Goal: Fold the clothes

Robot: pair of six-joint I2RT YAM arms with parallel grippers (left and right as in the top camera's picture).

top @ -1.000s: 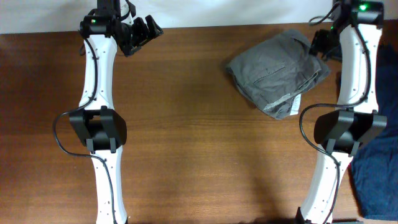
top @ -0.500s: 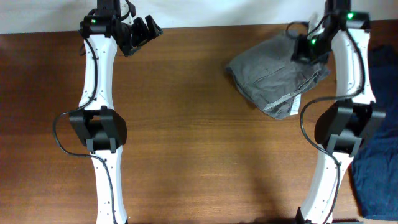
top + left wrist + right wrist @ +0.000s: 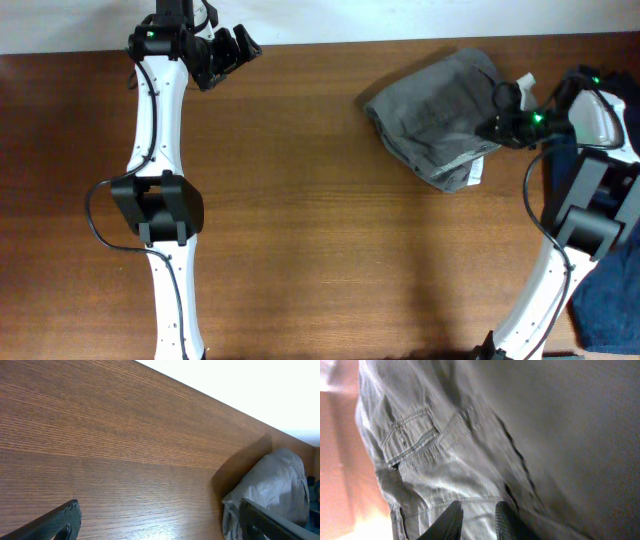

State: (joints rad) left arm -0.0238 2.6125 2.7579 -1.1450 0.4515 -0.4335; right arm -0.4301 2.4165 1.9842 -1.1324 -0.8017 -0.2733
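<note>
The clothes (image 3: 430,110), a mid-grey garment with seams and a small white label, lie bundled at the back right of the table. They also show in the left wrist view (image 3: 280,485) and fill the right wrist view (image 3: 445,450). My right gripper (image 3: 500,125) is at the bundle's right edge. Its fingers (image 3: 477,520) are close together with grey fabric between them. My left gripper (image 3: 228,52) is open and empty at the back left, far from the garment, its fingers (image 3: 160,525) spread over bare wood.
Dark navy-blue garments (image 3: 605,310) lie piled at the table's right edge beside my right arm. The brown wooden table (image 3: 320,220) ends at a white wall along the back.
My right gripper swung from behind the garment, across its top, down to its right edge. The bundle's outline shifted slightly. The left arm has not moved.
</note>
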